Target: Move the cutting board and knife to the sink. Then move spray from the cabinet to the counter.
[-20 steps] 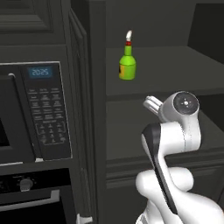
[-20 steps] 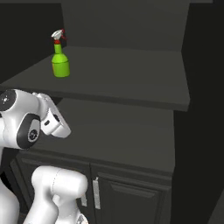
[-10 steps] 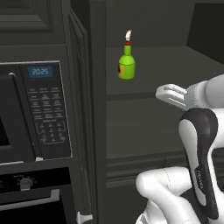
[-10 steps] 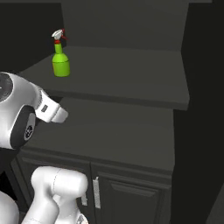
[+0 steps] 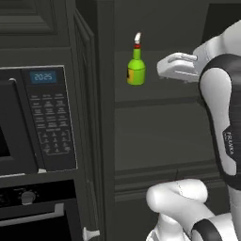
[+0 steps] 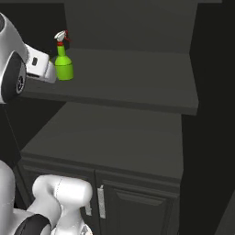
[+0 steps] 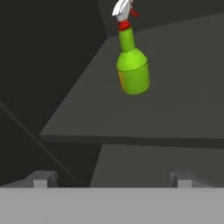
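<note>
The spray (image 5: pixel 136 66) is a small green bottle with a red neck and white nozzle. It stands upright near the left end of the upper shelf in the dark cabinet (image 5: pixel 155 136). My gripper (image 5: pixel 162 68) hovers at shelf height just right of the bottle, apart from it. In the right base view the gripper (image 6: pixel 49 72) sits close beside the spray (image 6: pixel 63 66). The hand view has the spray (image 7: pixel 132 65) ahead and above the open gripper (image 7: pixel 113 179), whose fingertips (image 7: pixel 43 178) stand wide with nothing between them. The cutting board, knife, sink and counter are out of view.
A black microwave (image 5: pixel 42 117) with a keypad sits left of the cabinet, above an oven knob (image 5: pixel 27 196). The cabinet's side wall (image 5: pixel 101 117) stands close to the bottle's left. A lower shelf (image 6: pixel 114 137) and closed doors with a handle (image 6: pixel 101 202) lie below.
The arm has swung up and forward, carrying the hand from below the shelf to shelf height beside the spray. The jaws stayed open. The bottle has not moved.
</note>
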Tool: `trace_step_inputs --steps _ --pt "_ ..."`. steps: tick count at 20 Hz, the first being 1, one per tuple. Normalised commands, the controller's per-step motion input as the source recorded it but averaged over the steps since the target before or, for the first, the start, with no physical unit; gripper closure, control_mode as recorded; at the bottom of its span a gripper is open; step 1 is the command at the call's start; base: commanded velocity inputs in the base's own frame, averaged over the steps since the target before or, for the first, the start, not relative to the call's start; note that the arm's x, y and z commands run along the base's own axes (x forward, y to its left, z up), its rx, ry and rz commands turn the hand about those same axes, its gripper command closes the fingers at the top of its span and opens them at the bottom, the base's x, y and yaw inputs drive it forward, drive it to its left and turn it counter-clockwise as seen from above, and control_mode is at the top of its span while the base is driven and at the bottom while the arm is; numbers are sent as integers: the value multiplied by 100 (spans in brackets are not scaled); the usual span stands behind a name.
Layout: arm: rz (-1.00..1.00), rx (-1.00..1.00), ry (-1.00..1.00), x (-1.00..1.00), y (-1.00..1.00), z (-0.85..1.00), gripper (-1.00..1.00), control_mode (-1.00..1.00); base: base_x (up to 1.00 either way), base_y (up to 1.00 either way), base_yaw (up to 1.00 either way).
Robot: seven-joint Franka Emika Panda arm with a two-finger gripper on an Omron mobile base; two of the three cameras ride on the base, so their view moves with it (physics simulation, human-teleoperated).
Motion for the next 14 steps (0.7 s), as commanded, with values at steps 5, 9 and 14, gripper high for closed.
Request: trace_step_inputs --steps 5,9,14 --pt "-11 -29 3 52 73 28 -100 -100 0 0 0" --pt "-16 -28 -14 9 2 -39 -100 -100 0 0 0" --pt "-2 -11 -20 0 -12 -22 -100 -100 0 0 0"
